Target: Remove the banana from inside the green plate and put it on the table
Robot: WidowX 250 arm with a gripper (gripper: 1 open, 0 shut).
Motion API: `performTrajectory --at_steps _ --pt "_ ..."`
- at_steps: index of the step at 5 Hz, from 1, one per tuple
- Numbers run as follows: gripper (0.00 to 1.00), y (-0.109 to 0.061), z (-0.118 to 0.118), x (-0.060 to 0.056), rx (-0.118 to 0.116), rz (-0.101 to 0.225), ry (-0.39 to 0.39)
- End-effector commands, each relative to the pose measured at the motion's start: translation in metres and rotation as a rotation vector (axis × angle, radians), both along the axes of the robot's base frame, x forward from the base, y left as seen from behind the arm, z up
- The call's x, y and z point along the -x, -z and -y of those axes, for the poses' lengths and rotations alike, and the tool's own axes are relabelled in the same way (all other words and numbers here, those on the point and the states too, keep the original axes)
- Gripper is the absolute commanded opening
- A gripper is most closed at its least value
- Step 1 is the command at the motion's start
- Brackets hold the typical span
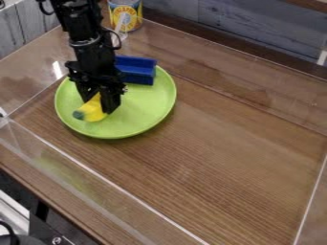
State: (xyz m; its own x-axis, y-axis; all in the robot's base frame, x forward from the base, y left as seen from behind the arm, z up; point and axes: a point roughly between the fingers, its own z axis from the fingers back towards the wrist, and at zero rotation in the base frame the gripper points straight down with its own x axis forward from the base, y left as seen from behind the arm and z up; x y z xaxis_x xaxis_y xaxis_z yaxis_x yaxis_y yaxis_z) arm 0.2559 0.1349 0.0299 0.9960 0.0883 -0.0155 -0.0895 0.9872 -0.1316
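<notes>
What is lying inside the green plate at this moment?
On the green plate lies a yellow banana, with the tool closed around it from above. A blue block rests at the far rim. The tool covers the banana's middle.

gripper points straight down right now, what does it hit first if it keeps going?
The banana: the gripper is shut on it. Directly beneath lies the green plate, though any gap under the banana can't be judged.

One banana (91,111), one green plate (147,114), one blue block (137,70) — plus one yellow can (124,15) and one table (230,144).
</notes>
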Motion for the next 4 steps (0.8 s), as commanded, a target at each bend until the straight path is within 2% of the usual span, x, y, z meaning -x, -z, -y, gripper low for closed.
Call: performTrajectory --at_steps 1,2,3,4 --pt "0.0 -0.022 -0.002 -0.008 -0.037 0.039 0.005" --pt "0.0 -0.032 0.001 -0.008 -0.046 0.037 0.006" --pt "0.0 -0.052 0.008 -0.01 -0.058 0.041 -0.001" --pt "0.0 -0.082 0.021 -0.01 -0.065 0.054 -0.017"
